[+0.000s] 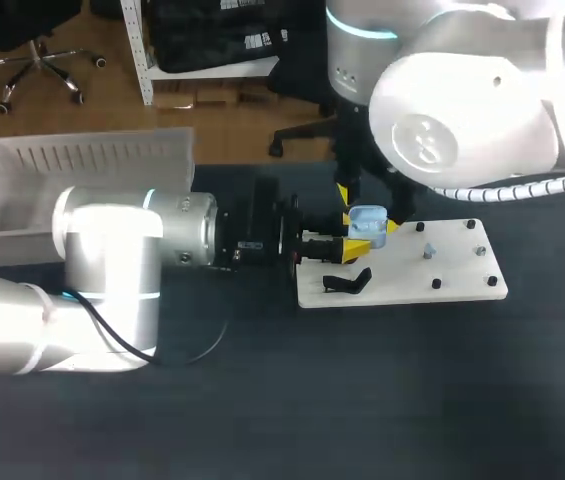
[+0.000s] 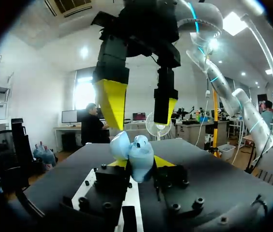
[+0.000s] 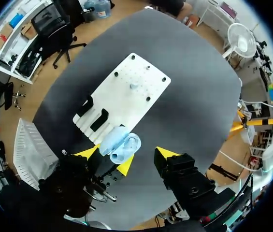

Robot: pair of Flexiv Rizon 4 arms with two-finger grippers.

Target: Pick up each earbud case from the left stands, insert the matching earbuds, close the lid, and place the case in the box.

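Note:
A light blue earbud case (image 1: pixel 367 220) with its lid open hangs above the left end of the white stand board (image 1: pixel 442 285). My left gripper (image 1: pixel 360 242) comes in from the left and is shut on it. In the left wrist view the case (image 2: pixel 135 152) sits between my left gripper's (image 2: pixel 141 163) yellow tips. My right gripper (image 2: pixel 137 123) hangs open just above it. In the right wrist view the case (image 3: pixel 121 145) lies between the spread fingers of my right gripper (image 3: pixel 127 153), which do not touch it.
Black stands (image 3: pixel 95 118) rise at the board's (image 3: pixel 141 104) near end, and small pegs dot the rest of it. A translucent white box (image 1: pixel 72 180) stands at the table's far left, behind my left arm. Dark table surface spreads in front of the board.

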